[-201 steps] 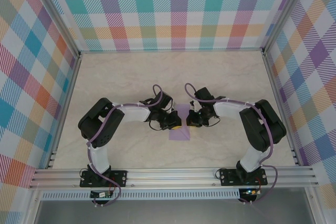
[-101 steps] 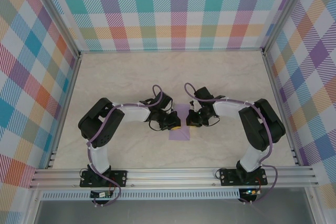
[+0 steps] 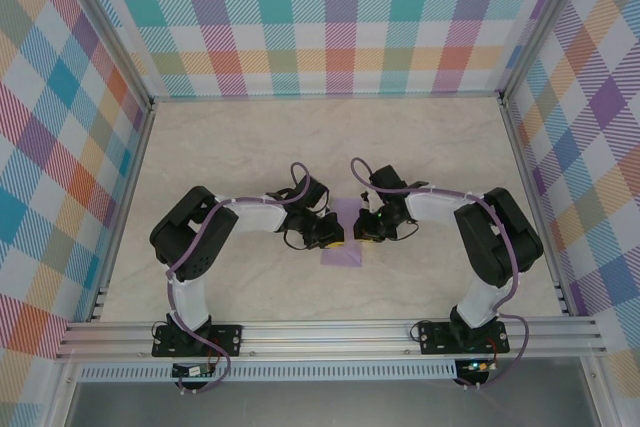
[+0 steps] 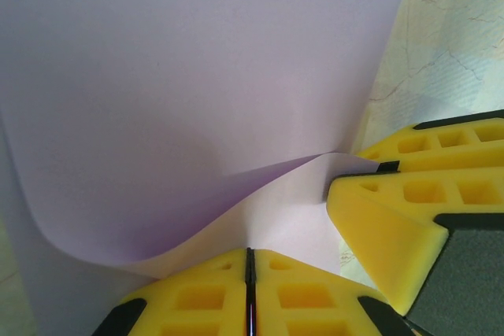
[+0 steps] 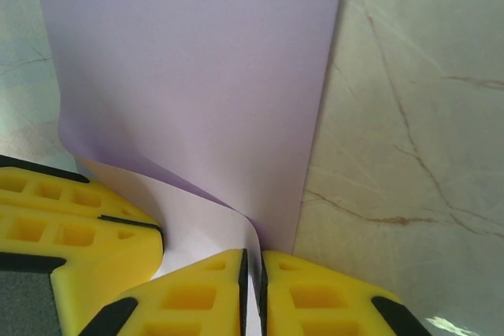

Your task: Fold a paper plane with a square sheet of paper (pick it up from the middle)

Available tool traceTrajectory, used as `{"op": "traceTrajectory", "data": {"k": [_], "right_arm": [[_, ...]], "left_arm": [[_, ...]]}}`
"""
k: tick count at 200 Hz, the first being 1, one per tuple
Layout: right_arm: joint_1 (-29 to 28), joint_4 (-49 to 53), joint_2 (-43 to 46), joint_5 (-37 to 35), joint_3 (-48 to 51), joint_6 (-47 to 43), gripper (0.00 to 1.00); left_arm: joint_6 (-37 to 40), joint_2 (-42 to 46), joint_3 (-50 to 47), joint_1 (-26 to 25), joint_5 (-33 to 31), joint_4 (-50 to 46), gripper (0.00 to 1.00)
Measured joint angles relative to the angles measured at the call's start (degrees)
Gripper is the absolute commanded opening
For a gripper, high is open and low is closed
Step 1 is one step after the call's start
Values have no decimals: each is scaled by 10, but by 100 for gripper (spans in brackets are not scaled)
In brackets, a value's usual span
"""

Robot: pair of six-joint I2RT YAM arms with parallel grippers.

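Top external: the square sheet of paper [image 3: 343, 255] lies on the table [image 3: 240, 147] midway between the arms; the left end effector [image 3: 333, 238] and the right end effector [image 3: 366, 230] meet over its middle, and how their jaws stand is too small to tell here.

Left wrist: the left end effector [image 4: 248, 253] is closed on a lifted part of the sheet, which bulges up in a soft curl; the right end effector [image 4: 354, 172] sits just beside it.

Right wrist: the right end effector's jaws stand nearly together, with paper between them.

The paper looks light, limp and easily creased, so a gentle pinch at the raised middle suits it; its far corners are cut off, and whether any crease is set is unclear.
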State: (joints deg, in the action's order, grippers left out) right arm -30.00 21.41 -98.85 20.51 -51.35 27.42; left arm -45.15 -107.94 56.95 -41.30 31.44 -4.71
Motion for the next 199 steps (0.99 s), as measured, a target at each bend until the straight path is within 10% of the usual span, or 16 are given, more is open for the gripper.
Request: {"op": "traceTrajectory", "data": {"k": [199], "right_arm": [[0,-11,65,-11,3,5,13]], "left_arm": [[-1,3,0,-6,-20,-5,8]]}}
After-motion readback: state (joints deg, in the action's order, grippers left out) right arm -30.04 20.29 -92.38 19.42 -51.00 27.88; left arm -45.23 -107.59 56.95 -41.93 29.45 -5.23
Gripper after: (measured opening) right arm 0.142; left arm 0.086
